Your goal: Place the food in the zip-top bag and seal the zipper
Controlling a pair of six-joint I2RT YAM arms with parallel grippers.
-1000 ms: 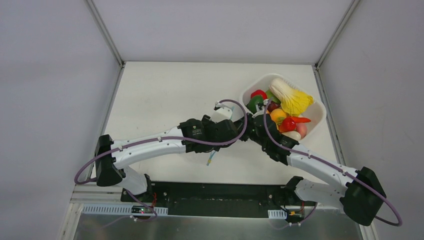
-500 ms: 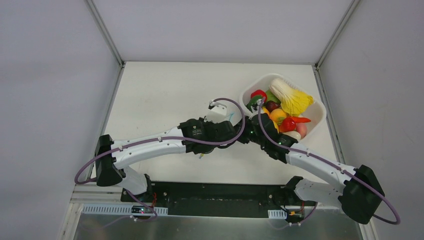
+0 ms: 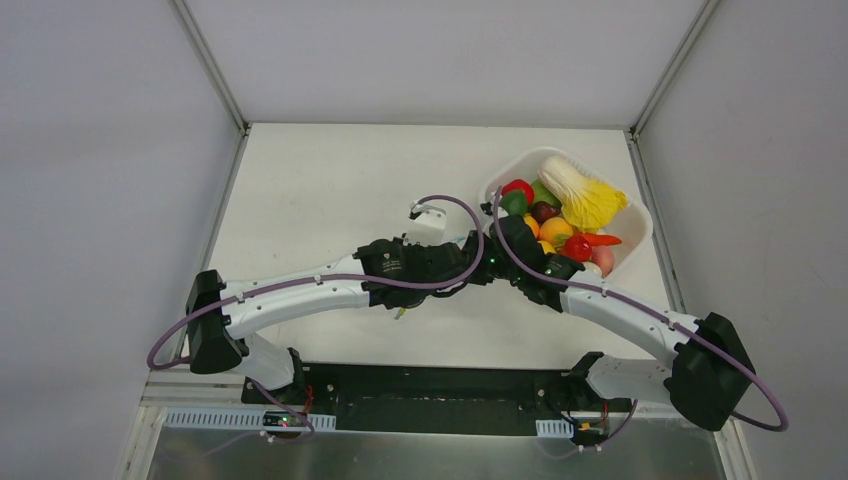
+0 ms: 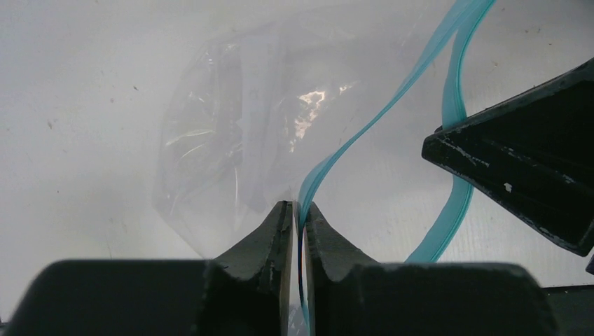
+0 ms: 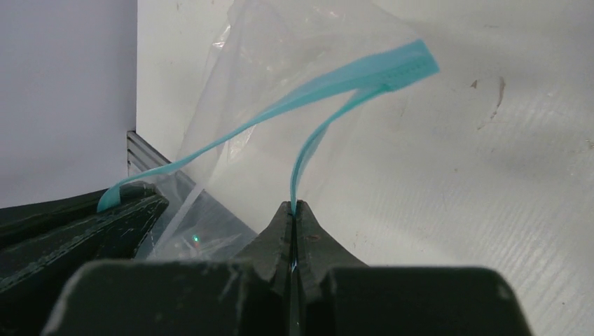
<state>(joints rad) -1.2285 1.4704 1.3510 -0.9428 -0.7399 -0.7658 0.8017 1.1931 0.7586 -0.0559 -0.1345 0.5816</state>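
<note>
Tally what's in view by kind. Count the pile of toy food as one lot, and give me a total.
Grippers: 2, the left gripper and the right gripper, each shut on the zipper
Clear zip-top bag: 1
White tub: 1
Pile of toy food: 1, in the tub
Total: 5

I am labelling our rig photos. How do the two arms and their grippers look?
The left arm and right arm have white links, black joints and a looping purple cable each. The left gripper and right gripper have dark, scuffed, tapering fingers.
</note>
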